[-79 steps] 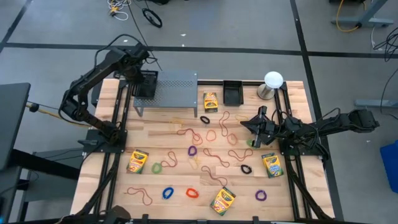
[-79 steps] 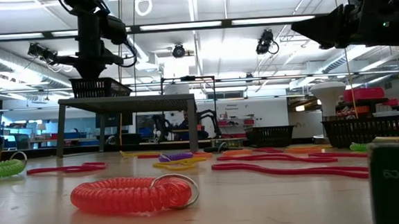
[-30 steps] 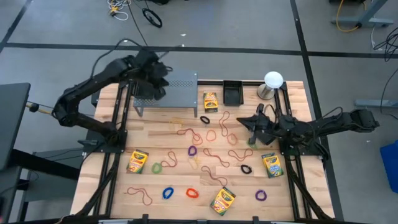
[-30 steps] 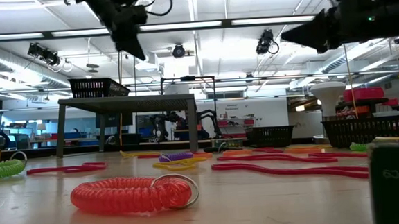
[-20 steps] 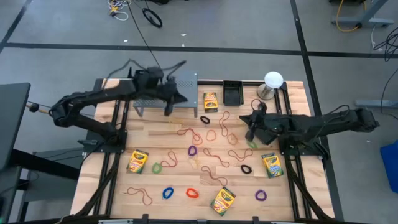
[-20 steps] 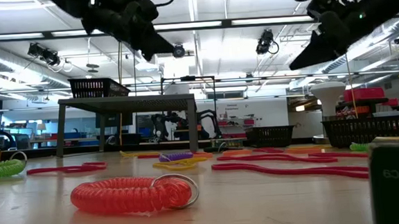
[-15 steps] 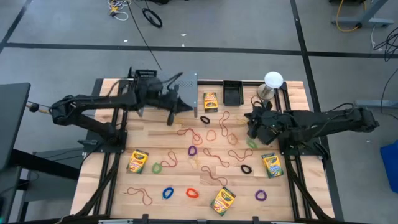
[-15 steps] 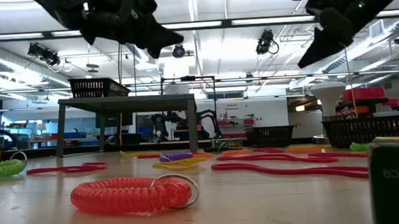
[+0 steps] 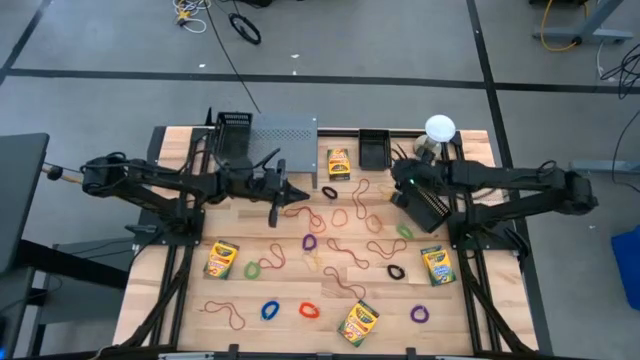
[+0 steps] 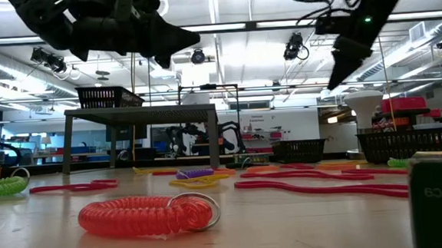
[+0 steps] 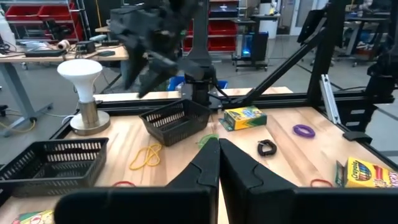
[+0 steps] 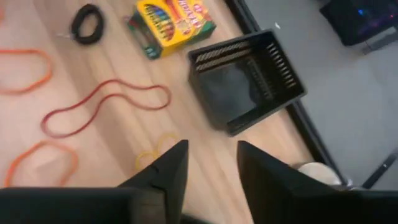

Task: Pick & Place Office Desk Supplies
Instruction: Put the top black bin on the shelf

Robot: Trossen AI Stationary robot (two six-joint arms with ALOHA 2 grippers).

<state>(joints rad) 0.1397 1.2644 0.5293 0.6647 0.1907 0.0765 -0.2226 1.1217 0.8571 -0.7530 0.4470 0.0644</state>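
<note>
Rubber-band loops in red, orange, purple, blue, green and black lie scattered on the wooden table. Several yellow-and-green crayon boxes lie flat among them: one at the far middle, one at the left, one at the right. My left gripper hangs shut and level above the bands in front of the grey shelf, pointing toward the table's right; its shut fingers hold nothing. My right gripper slants down above the table near the small black basket, open with nothing between its fingers.
A grey metal shelf at the far left carries a black basket. A second black basket and a white ball on a metal base stand at the far right. Dark frame rails run along both table sides.
My left gripper has swung from above the shelf's basket toward the table's middle, tipping from pointing down to level. My right gripper has dropped, gone a little toward the far edge and tipped from level to slanting down. The bands and boxes have stayed put.
</note>
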